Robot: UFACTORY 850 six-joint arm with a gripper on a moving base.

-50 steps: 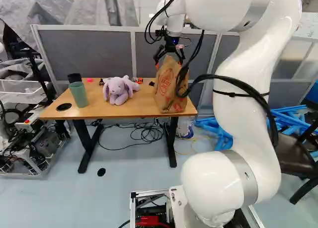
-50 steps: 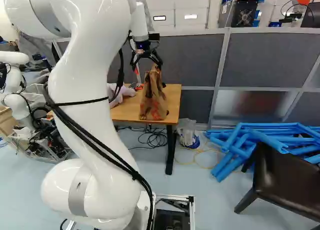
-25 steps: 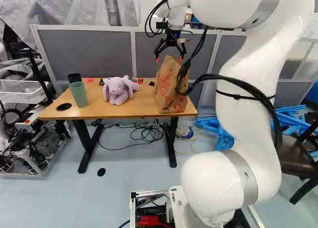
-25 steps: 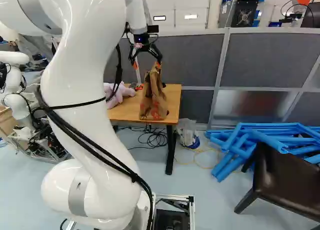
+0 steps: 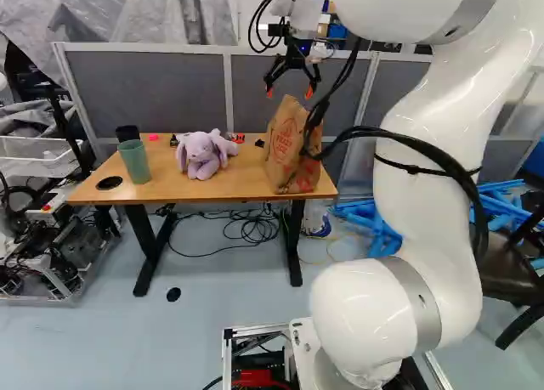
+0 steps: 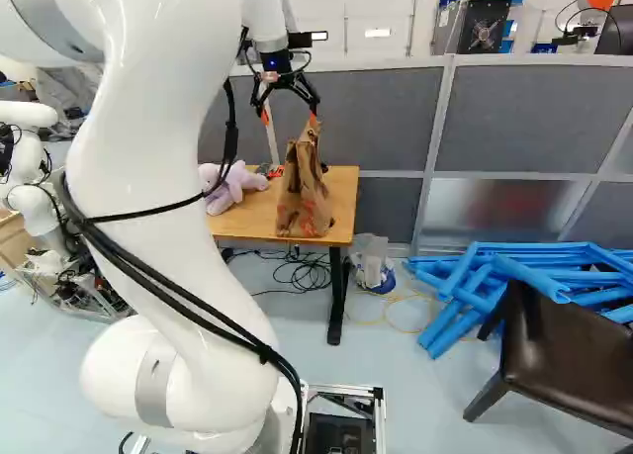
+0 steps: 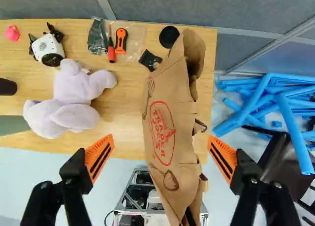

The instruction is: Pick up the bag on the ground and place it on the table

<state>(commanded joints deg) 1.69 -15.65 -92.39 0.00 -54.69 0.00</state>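
Note:
The brown paper bag (image 5: 287, 148) stands upright on the right end of the wooden table (image 5: 229, 184). Above its top, in the left base view, my gripper (image 5: 290, 93) hangs with its orange-tipped fingers spread wide. The wrist view looks down on the bag (image 7: 170, 122), which lies between and below the fingers of the open gripper (image 7: 161, 157), with a gap on both sides. Neither pad touches it there.
A purple plush toy (image 5: 202, 154), a green cup (image 5: 135, 161) and a black cup share the table. Small tools (image 7: 120, 41) lie behind the bag. Blue tubes (image 6: 514, 276) and a dark chair (image 6: 564, 350) stand to the right. Another robot (image 6: 30, 177) is at the far left.
The gripper has risen from around the bag's top to above it, its fingers staying open. The bag has stayed where it stands on the table. The base has not moved.

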